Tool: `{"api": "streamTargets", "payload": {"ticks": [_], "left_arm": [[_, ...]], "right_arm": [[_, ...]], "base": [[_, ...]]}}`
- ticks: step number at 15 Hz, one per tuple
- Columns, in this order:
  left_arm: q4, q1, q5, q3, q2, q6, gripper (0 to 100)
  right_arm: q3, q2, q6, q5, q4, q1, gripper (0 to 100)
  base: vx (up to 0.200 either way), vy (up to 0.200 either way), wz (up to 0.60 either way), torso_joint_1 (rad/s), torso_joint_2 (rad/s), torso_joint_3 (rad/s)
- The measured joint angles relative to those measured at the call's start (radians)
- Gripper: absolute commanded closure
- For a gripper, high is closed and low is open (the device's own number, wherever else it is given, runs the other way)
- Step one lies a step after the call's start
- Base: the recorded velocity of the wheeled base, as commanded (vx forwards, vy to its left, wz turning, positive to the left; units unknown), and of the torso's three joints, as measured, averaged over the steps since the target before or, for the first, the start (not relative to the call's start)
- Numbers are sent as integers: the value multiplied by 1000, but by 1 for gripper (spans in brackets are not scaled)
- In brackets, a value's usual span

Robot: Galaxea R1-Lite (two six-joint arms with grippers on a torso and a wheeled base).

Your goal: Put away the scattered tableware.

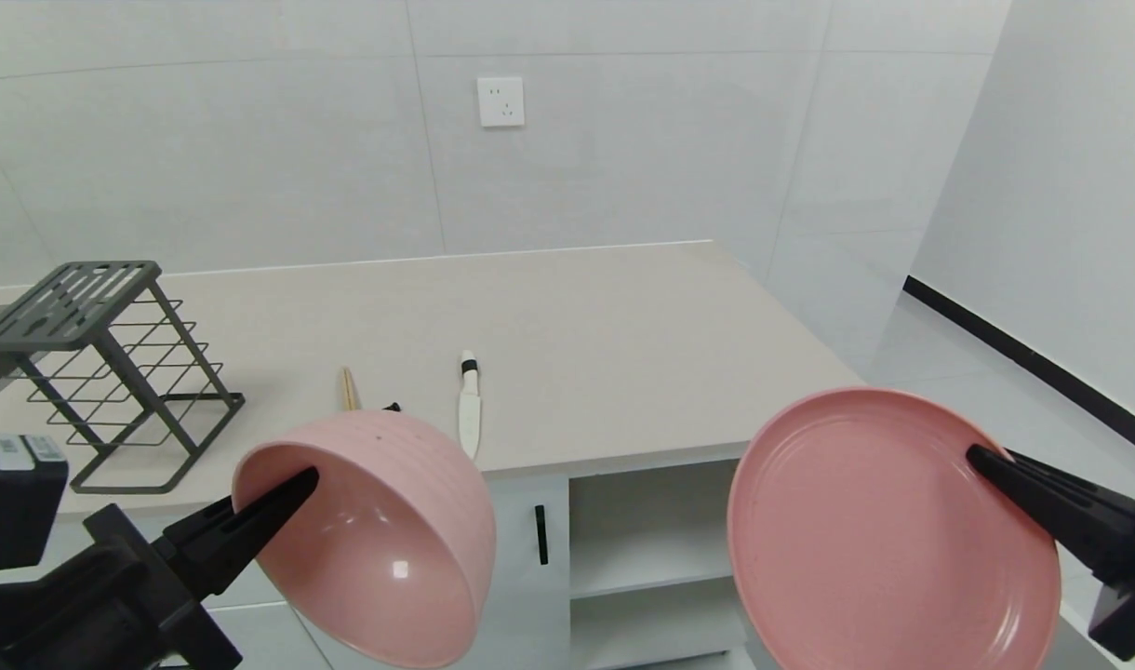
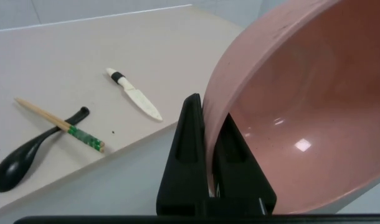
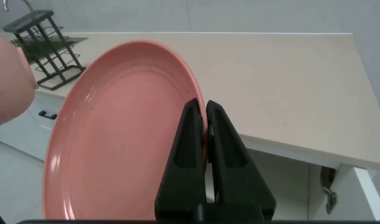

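My left gripper (image 1: 300,484) is shut on the rim of a pink bowl (image 1: 391,549), held tilted in the air before the counter's front edge; the rim sits between the fingers (image 2: 210,134). My right gripper (image 1: 981,461) is shut on the rim of a pink plate (image 1: 874,540), held on edge off the counter's right front corner, its rim (image 3: 205,124) pinched. On the counter lie a white knife (image 1: 470,405) with a black band, wooden chopsticks (image 2: 59,123) and a black spoon (image 2: 28,158), the chopsticks resting across the spoon's handle.
A dark wire rack (image 1: 112,368) stands at the counter's left side. Below the counter (image 1: 577,316) is a white cabinet with a drawer handle (image 1: 540,534) and open shelves (image 1: 656,558). A wall outlet (image 1: 500,100) sits above.
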Motion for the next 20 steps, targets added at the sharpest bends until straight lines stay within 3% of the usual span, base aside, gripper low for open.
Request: {"api": "streamTargets", "payload": {"ticks": [20], "left_arm": [[69, -2, 0, 0, 9, -4, 100]], "right_arm": [[20, 40, 0, 1, -3, 0, 100]], "base": [[0, 0, 0, -258, 475, 224]]}}
